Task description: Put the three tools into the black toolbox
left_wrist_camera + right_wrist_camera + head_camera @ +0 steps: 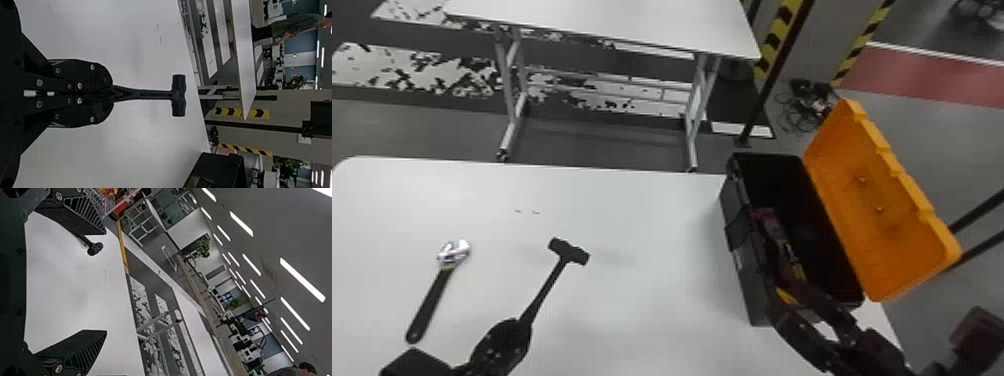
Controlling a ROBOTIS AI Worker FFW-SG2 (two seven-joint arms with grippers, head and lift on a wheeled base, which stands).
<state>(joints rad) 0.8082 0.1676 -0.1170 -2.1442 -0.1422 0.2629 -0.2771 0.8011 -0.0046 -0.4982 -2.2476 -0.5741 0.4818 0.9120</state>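
Pinching the black hammer [569, 251] by its handle, the left tool [524, 325] is at the near side of the white desk [642, 220]. Its two fingers are squeezed in, and the hammer's head points away from the robot. I can't tell if the hammer touches the desk.

The right tool [784, 296] is at the near end of the black toolbox [733, 202]. Its two fingers are wide apart, with nothing between them.

The wrench [433, 300] lies on the desk, to the left of the hammer. Its black handle points to the near side and its shiny silver top points away.

The toolbox sits on the right side of the desk. A thing with red and yellow on it [772, 225] is inside, but I can't tell what it is. The orange lid [872, 200] is open and leans out to the right.

Farther off is a white table [607, 25] with metal legs. Beside it are yellow and black stripes [774, 42], and a heap of wires [799, 111] is on the floor.
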